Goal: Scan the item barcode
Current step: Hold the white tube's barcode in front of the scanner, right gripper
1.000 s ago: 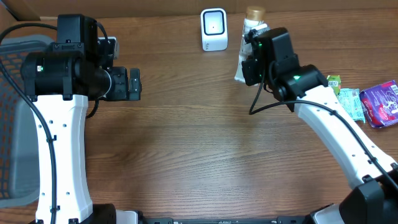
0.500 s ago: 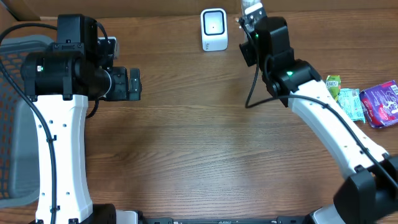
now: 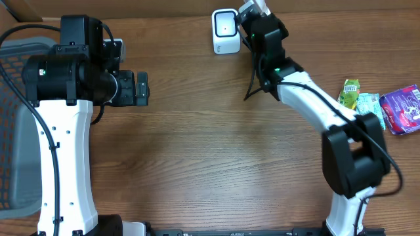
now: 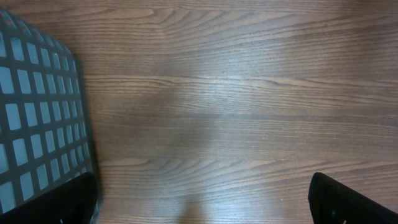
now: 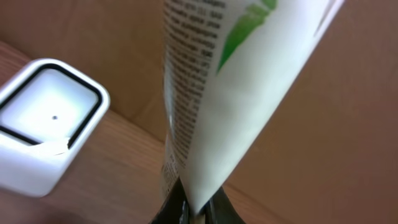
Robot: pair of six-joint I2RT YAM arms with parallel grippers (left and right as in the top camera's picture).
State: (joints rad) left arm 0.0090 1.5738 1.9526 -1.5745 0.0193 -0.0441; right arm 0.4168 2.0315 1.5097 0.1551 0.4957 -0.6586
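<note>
1. The wooden table (image 3: pixel 210 151) fills the overhead view, with bare boards between the two arms.
2. A grey mesh basket (image 3: pixel 13 131) sits at the table's left edge, partly under the left arm. In the left wrist view its grid wall (image 4: pixel 37 112) takes up the left side.
3. The left gripper (image 3: pixel 142 88) hovers over bare wood near the basket, well apart from the scanner. Its fingers are spread wide and hold nothing. Only their dark tips show at the bottom corners of the left wrist view.
4. The right arm reaches across to the far edge of the table, and the right gripper (image 3: pixel 252 18) sits just right of the scanner. Its fingers are pressed together, pinching the flat bottom end of the tube.
5. A brown cardboard wall (image 5: pixel 323 124) stands behind the far edge and fills the background of the right wrist view.
6. The white scanner (image 3: pixel 225 31) stands at the far edge. Its dark-rimmed window (image 5: pixel 43 124) lies left of the tube, near it but not touching.
7. The tube (image 5: pixel 236 81) is white with fine print and a green leaf mark. It rises from the jaws, tilted to the right.
8. A purple packet (image 3: pixel 403 108) and a green packet (image 3: pixel 350 92) lie at the right edge, well apart from the scanner.
</note>
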